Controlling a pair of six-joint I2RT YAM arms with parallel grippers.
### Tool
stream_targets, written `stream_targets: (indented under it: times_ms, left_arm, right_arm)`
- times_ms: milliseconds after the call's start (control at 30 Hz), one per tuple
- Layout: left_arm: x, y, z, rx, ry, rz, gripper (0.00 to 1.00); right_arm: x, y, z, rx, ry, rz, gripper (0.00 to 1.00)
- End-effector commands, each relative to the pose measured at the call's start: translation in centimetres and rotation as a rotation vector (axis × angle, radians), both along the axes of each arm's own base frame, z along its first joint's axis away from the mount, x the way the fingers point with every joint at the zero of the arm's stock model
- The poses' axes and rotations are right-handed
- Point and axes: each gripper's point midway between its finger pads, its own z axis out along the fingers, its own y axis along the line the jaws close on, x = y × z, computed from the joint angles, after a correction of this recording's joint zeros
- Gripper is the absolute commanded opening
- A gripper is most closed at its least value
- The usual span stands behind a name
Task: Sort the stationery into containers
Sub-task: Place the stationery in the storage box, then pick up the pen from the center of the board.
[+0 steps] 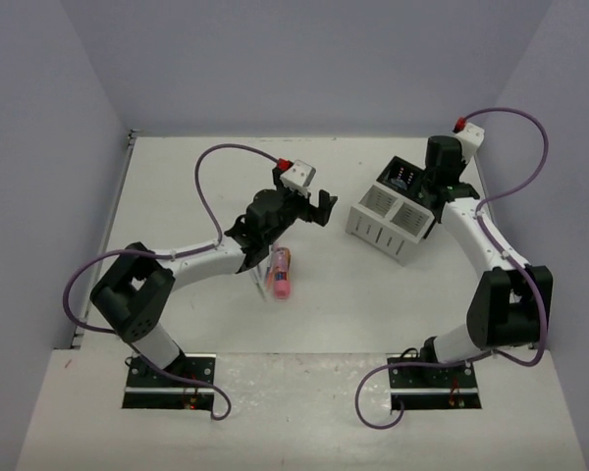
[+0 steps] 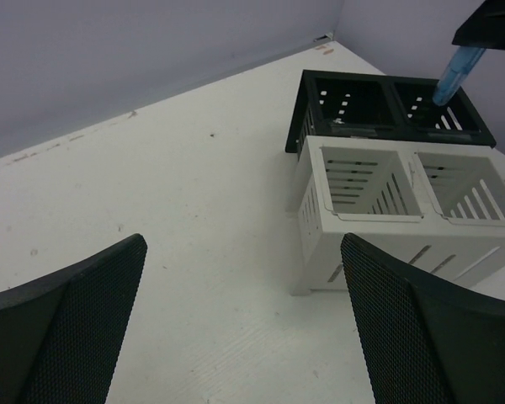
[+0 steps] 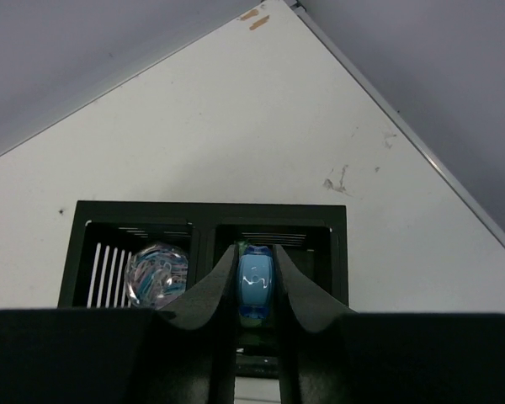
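Top external view shows a white tabletop with a joined organizer of square cells standing on the right arm's side. Its white slatted plastic half faces the arms and its black plastic half sits behind. The right gripper hangs over the black half, its jaws clamped on a small blue capsule-shaped piece. In the right wrist view the piece is held upright above the right-hand black cell. The neighbouring black cell holds a round glassy grey-blue disc. The left gripper hovers over the middle of the table, jaws spread wide apart with nothing between them, pointed toward the organizer and well apart from it. A pink-orange glue-stick-like cylinder lies flat on the table on the near side of that gripper. A thin pale pen lies just beside it, close to the left forearm.
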Motion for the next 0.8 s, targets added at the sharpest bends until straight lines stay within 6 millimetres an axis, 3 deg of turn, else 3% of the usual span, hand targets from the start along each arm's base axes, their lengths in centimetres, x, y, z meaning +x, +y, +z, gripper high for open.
stream_targets:
  times_ms: [0, 100, 167, 367, 567, 767]
  left_arm:
    - [-0.3, -1.4, 1.8, -0.096, -0.087, -0.064, 1.0]
    - [-0.1, -1.9, 0.4, -0.085, -0.078, -0.079, 1.0]
    - [-0.1, -2.3, -0.4, -0.076, -0.073, -0.099, 1.0]
    - [-0.3, -4.5, -3.0, -0.043, -0.027, -0.199, 1.0]
    - [0.6, -5.9, -7.5, 0.033, 0.076, -0.23, 1.0]
    - [0.3, -5.4, -5.3, 0.006, 0.041, -0.222, 1.0]
  right_arm:
    - [1.7, -1.1, 0.3, -0.023, -0.044, -0.06, 0.09]
    - [1.3, -1.2, -1.3, -0.002, 0.003, -0.083, 0.72]
    - [0.7, -1.4, -1.4, 0.005, 0.01, -0.103, 0.96]
    - [-1.8, -0.6, -1.0, 0.078, -0.022, -0.079, 0.99]
    - [-3.9, 0.1, 0.9, 0.119, -0.102, -0.032, 0.99]
    - [-5.0, 0.5, 3.8, 0.129, -0.172, 0.003, 0.99]
